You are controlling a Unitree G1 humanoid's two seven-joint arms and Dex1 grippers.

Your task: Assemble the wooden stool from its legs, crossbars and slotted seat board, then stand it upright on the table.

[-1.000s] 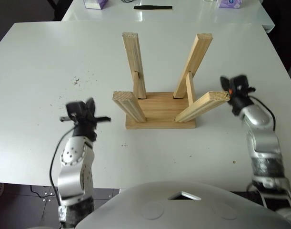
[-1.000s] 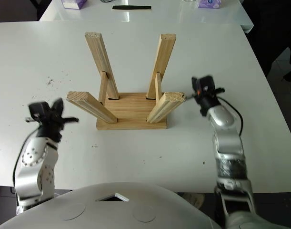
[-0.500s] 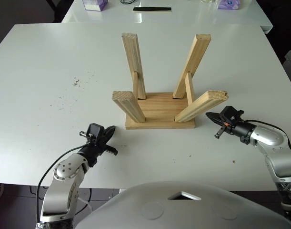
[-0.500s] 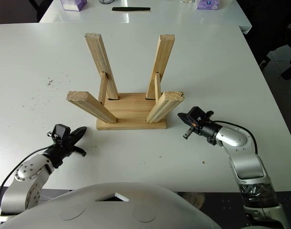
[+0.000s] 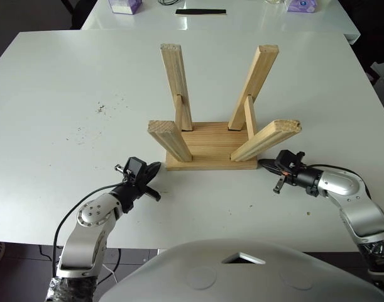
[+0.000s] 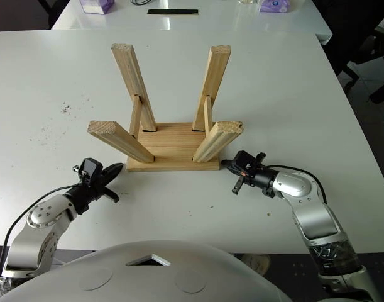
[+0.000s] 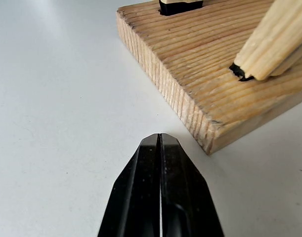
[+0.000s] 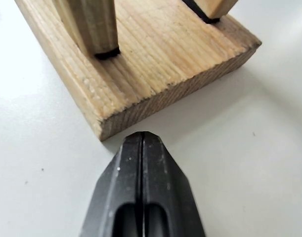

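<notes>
The wooden stool lies upside down mid-table, its seat board (image 5: 212, 151) flat on the surface and its legs (image 5: 177, 85) splayed upward from the slots. Short crossbars (image 5: 180, 112) join the rear legs to the front legs. My left gripper (image 5: 154, 168) rests low on the table just off the board's front left corner (image 7: 210, 143), fingers shut and holding nothing. My right gripper (image 5: 262, 163) sits low at the board's front right corner (image 8: 102, 131), also shut with nothing in it. Both tips (image 7: 158, 138) stop just short of the wood.
The white table (image 5: 66, 82) has wood crumbs (image 5: 101, 108) at the left. A second table behind holds purple boxes (image 5: 126, 5) and a black strip (image 5: 201, 11). Open surface surrounds the stool.
Both grippers came down from raised poses beside the stool to table level and closed in on the board's front corners. The stool has not moved.
</notes>
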